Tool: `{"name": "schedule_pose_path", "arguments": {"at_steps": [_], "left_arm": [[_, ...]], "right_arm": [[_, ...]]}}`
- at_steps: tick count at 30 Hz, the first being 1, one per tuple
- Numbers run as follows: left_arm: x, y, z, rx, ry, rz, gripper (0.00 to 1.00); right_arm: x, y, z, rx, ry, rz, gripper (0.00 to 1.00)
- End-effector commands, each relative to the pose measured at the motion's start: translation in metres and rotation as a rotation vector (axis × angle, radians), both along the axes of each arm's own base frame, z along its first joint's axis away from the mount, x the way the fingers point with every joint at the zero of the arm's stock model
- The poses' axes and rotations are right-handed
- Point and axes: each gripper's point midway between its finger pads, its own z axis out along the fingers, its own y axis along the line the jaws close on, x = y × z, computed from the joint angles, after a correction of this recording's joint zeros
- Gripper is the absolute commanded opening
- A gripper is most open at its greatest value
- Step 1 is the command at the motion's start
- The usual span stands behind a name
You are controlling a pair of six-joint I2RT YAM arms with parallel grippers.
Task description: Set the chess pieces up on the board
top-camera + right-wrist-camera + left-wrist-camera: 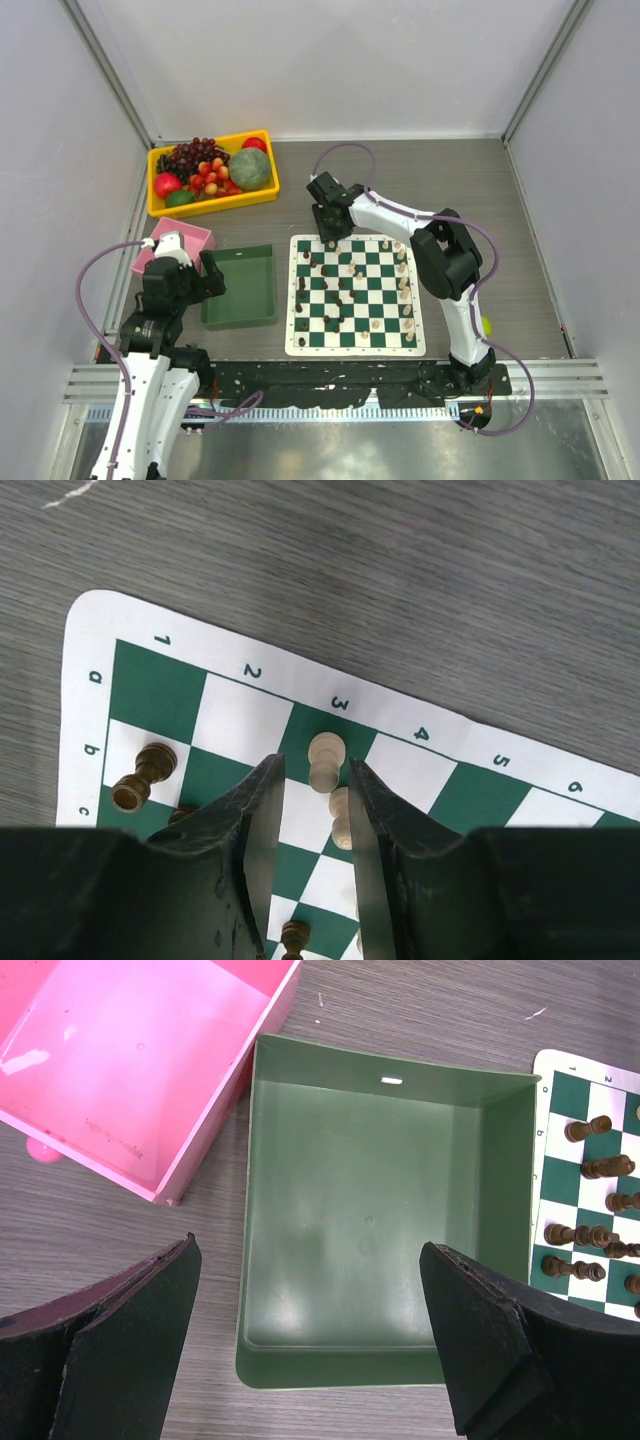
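Right end effector [315, 770] part-open, straddling cream pawn-shaped chess piece [326, 755] on green-and-white checked board [90, 630], not clamped; left end effector [308, 1250] wide open, empty, above plain green tray [370, 1070]

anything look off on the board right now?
Yes, nothing is in ranks. The dark pieces are strewn over the left half of the board, and the cream pieces mostly line its right edge. One stray cream piece stands among dark ones near the far-left corner, between the fingers of the right gripper.
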Motion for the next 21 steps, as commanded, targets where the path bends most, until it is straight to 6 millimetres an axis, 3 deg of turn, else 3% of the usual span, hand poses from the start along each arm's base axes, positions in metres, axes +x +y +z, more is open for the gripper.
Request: {"name": "schedule_pose_path", "arguments": {"at_steps": [1, 18, 21], "left_arm": [[0.0066, -0.0029, 0.0188, -0.012, -0.058, -0.012, 0.99], [0.0065, -0.0024, 0.0194, -0.010, -0.061, -0.010, 0.99], [0.0066, -0.0029, 0.0188, -0.012, -0.058, -0.012, 0.99]], "right_arm": [[0.0066, 0.0046, 0.0086, 0.002, -0.022, -0.003, 0.36], [0.0132, 0.0054, 0.0130, -0.021, -0.039, 0.010, 0.18], [0.0132, 0.0057, 0.0141, -0.020, -0.040, 0.012, 0.25]]}}
